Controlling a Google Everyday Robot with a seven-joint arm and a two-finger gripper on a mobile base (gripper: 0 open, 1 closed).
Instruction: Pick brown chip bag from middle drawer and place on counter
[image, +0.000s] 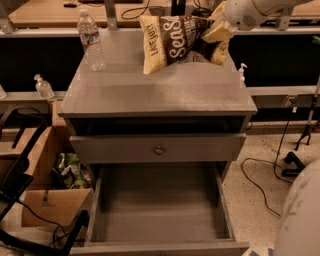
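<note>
The brown chip bag (170, 42), dark brown and cream with "LATE JULY" and "Sea Salt" print, hangs sideways over the back of the grey counter (160, 95). Its lower left corner is at or just above the counter top. My gripper (216, 36) comes in from the upper right and is opening at the bag's right end. The middle drawer (160, 210) is pulled out below, and its flat floor is bare. Above it is a closed drawer front with a round knob (159, 149).
A clear water bottle (91, 40) stands on the counter's back left corner. A cardboard box (50, 200) with green packets sits on the floor to the left. Cables run across the floor at right. Tan desks stand behind the counter.
</note>
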